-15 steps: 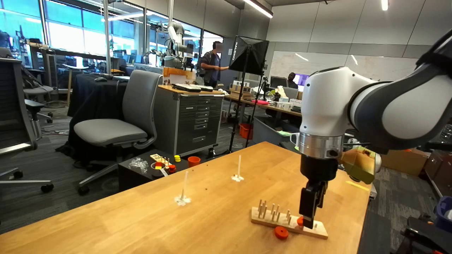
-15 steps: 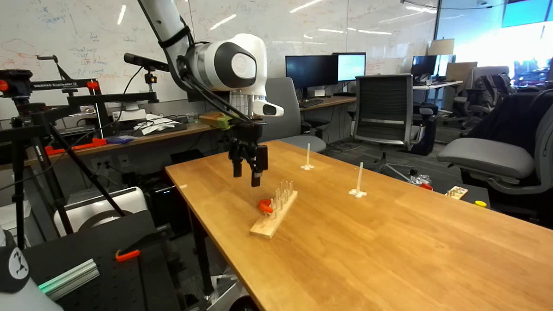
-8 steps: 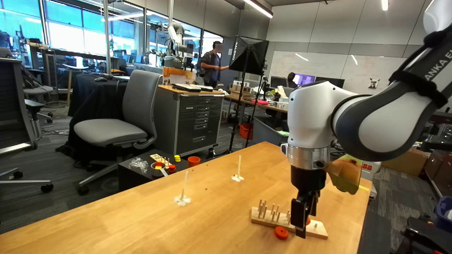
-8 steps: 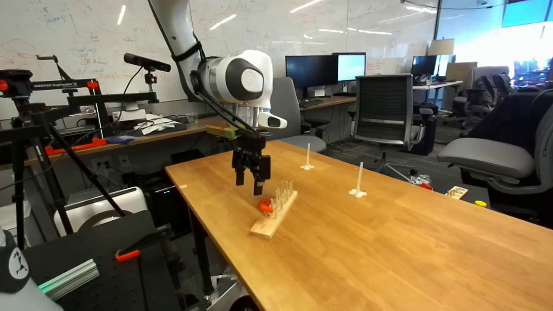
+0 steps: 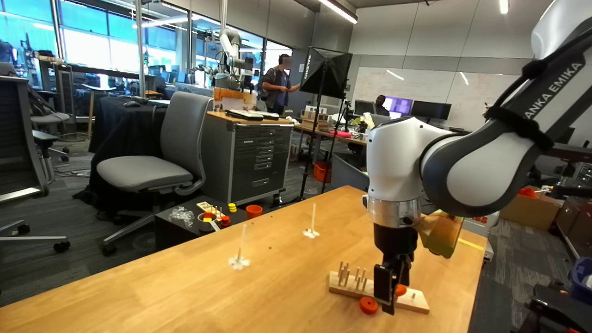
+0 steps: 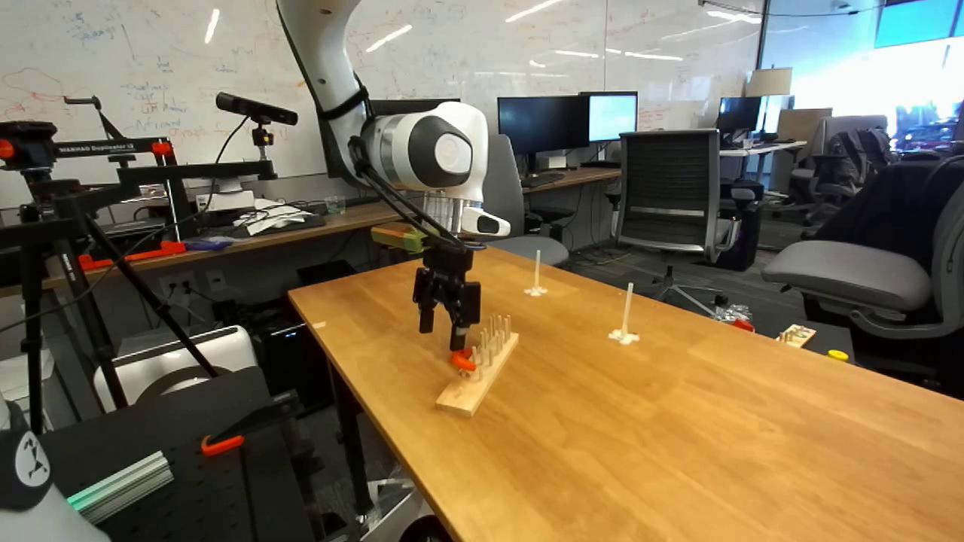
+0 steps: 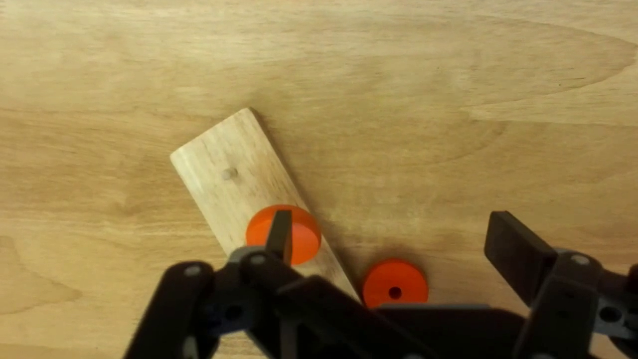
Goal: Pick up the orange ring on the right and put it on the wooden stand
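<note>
The gripper hangs spread; in the wrist view, the right-hand orange ring shows between its jaws, beside the wooden stand

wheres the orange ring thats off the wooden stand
In the wrist view, the orange ring lies on the table, just right of the wooden stand.

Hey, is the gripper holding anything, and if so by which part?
Nothing is held: the gripper stands open. The orange ring lies beside the wooden stand; the second ring is on the stand.
</note>
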